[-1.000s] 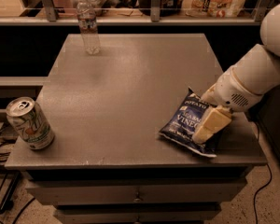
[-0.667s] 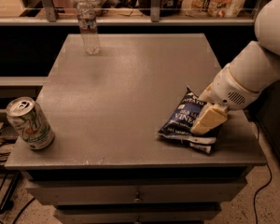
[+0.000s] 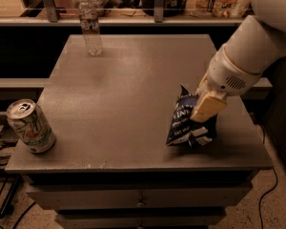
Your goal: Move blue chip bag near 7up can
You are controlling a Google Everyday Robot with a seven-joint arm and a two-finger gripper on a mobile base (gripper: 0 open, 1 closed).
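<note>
Dim warm light; soft shadow beneath gripper [image 3: 206, 110], on blue chip bag [image 3: 181, 124]

The camera looks down from above the desk's [image 3: 114, 94] front edge, the gripper [image 3: 201, 114] clamping the blue chip bag [image 3: 181, 124] by the right edge.

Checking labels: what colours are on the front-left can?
7up can: white-silver with green and orange markings, camera view; gripper holds blue chip bag.

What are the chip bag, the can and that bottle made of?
The blue chip bag, held by the claw over the table: thin glossy film, crinkled and creased. The 7up can: likely metal, with a silvery top. The bottle: clear plastic, see-through.
</note>
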